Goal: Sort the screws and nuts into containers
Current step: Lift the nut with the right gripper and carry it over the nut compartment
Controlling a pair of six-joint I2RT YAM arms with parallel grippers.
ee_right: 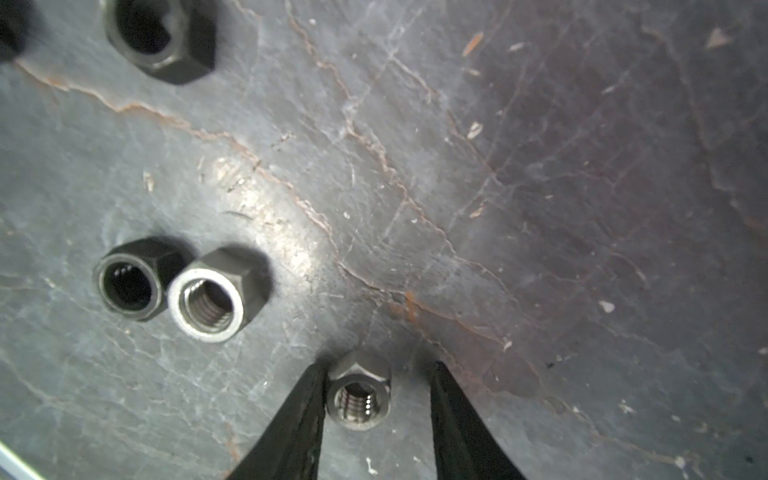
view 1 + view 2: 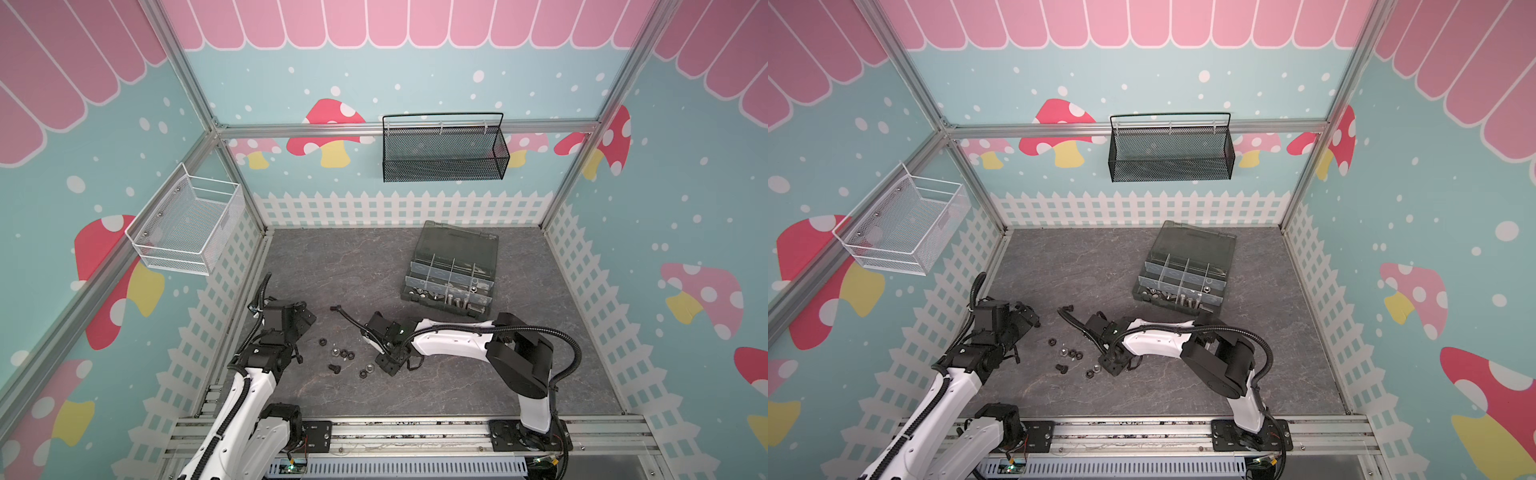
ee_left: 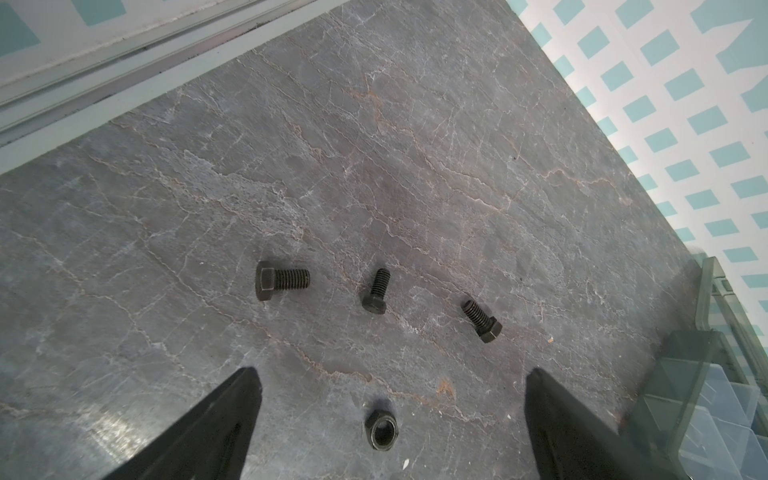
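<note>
Grey stone-look tabletop (image 2: 415,395) in a top view, organizer box (image 2: 457,245) back right, loose nuts (image 2: 344,354) between the arms. Left wrist: left gripper (image 3: 392,374) spread wide over a black nut (image 3: 381,430), black screws (image 3: 282,279) nearby. Right wrist: right gripper (image 1: 379,368) straddles a silver nut (image 1: 359,401), one finger touching, not clamped.

Grey stone tabletop (image 2: 374,266), nuts (image 2: 345,354), screws (image 3: 282,279), organizer box (image 2: 459,245)

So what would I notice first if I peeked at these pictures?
Probably the bright mushroom walls all around. Then the right gripper, low over the table, with its jaws either side of a silver nut and more nuts loose beside it. The open box sits toward the back right.
</note>
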